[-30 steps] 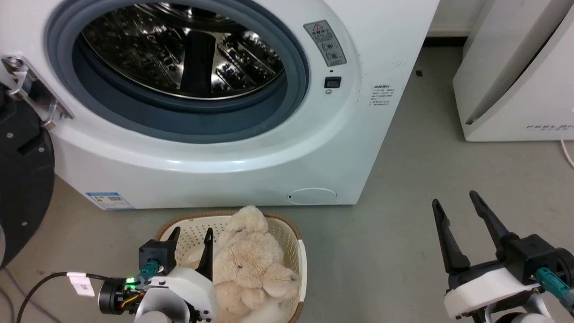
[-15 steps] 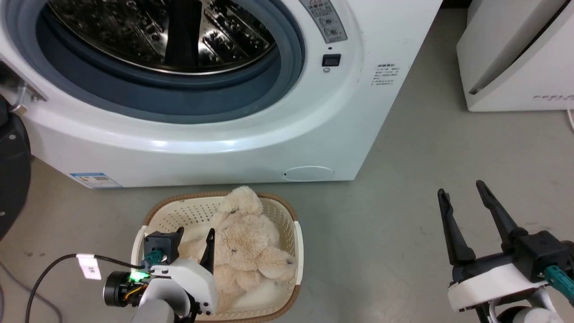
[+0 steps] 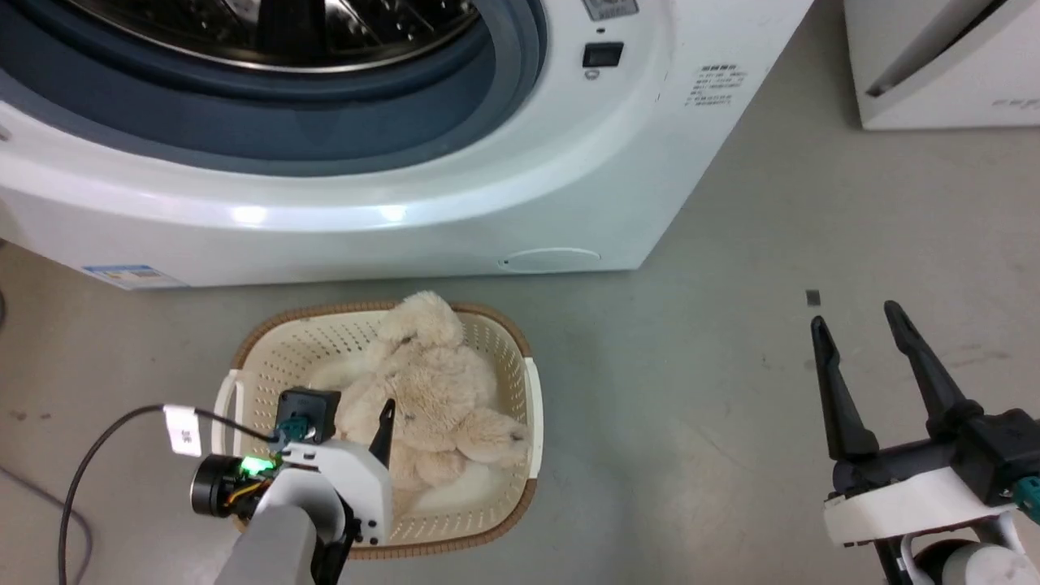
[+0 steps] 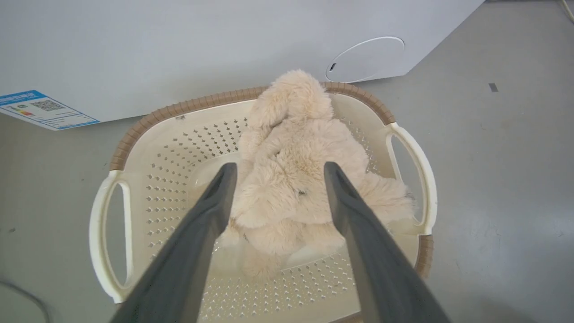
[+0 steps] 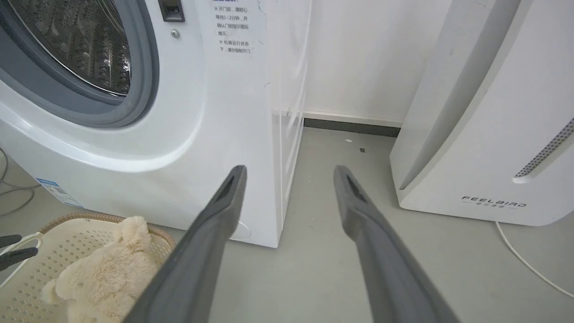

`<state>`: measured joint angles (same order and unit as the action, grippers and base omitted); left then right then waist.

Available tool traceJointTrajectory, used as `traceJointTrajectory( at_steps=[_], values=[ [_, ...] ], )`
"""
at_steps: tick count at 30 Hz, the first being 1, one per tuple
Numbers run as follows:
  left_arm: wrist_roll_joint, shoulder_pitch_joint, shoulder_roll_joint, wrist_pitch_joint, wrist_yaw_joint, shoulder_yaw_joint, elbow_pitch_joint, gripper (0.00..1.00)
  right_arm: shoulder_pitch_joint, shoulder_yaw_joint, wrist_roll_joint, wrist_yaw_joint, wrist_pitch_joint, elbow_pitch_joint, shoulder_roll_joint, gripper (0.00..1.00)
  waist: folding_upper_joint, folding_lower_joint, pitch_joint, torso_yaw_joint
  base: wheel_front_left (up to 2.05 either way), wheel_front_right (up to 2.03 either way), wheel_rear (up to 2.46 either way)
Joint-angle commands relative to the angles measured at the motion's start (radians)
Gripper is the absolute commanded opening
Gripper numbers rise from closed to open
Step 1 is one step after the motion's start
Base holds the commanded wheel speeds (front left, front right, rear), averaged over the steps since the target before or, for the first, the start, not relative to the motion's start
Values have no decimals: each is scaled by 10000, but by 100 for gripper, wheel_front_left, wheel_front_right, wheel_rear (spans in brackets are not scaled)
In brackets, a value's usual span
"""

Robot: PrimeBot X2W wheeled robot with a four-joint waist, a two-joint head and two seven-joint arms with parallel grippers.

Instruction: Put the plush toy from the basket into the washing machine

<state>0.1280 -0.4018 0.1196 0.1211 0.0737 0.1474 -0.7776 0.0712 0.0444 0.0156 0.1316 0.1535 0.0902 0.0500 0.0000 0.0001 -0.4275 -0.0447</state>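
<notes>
Over the basket (image 4: pixel 179 107) I hover my left hand (image 4: pixel 276 168) spread above the plush toy (image 4: pixel 296 134); grasping and loading the washing machine (image 3: pixel 406 211) remain.

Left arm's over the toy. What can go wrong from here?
1. The left end effector straddles the toy, open; closing on fluff alone may let it slip.
2. Its fingers point at the perforated floor of the basket; going deep may snag it.
3. The washer bulges close beyond the basket; a straight lift may hit it.
</notes>
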Motion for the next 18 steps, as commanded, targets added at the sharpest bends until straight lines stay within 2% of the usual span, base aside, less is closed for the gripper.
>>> traceJointTrajectory(
  at_steps=[1, 12, 18],
  values=[
    [84, -463, 78, -9, 54, 67, -391, 100, 221, 71, -61, -6, 138, 127, 2, 100, 0, -1, -358, -16, 0, 0, 0],
    [-65, -1382, 354, -636, 178, 853, -1480, 100, 464, 218, 58, -7, 347, 290, 2, 100, 0, -1, -1313, -124, 0, 0, 0],
    [-57, -1938, 574, -517, 245, 1191, -2106, 100, 604, 331, 123, -7, 473, 417, 2, 100, 0, -1, -1860, -197, 0, 0, 0]
  ],
)
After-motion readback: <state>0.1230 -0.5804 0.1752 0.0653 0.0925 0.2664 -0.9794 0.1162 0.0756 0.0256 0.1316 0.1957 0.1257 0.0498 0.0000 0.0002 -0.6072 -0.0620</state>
